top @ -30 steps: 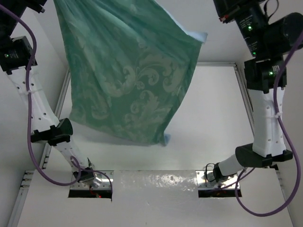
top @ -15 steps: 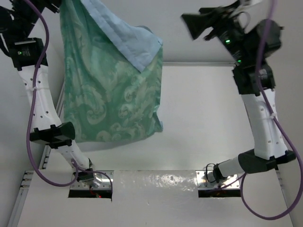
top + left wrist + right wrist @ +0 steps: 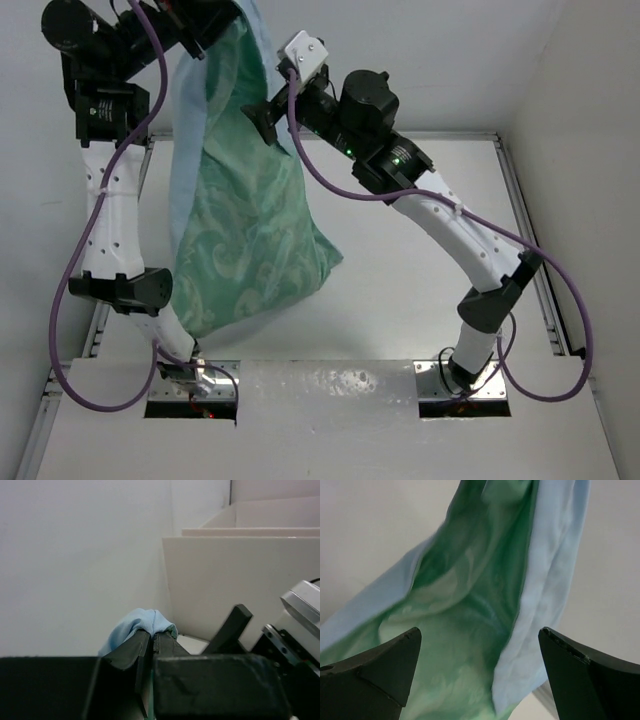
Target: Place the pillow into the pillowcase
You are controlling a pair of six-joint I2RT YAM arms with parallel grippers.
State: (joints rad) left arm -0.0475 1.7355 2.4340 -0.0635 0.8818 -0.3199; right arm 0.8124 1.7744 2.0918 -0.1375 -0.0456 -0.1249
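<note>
One sea-green pillowcase (image 3: pixel 250 230) hangs in the upper left of the overhead frame. Its top edge is pinched in my left claw (image 3: pixel 205 25), and its lower end droops above the white table (image 3: pixel 430 260). My right claw (image 3: pixel 263 115), fingers spread wide, faces the cloth's light-blue lining at top centre.

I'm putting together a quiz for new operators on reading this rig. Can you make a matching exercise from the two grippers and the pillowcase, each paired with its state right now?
Things:
1. left gripper
2. right gripper
3. pillowcase

States:
A. hangs down, held by its top, sea-green with light blue showing
B. clamped shut on a light blue fold
C. open, fingers spread wide

Pairs: 1-B; 2-C; 3-A
</note>
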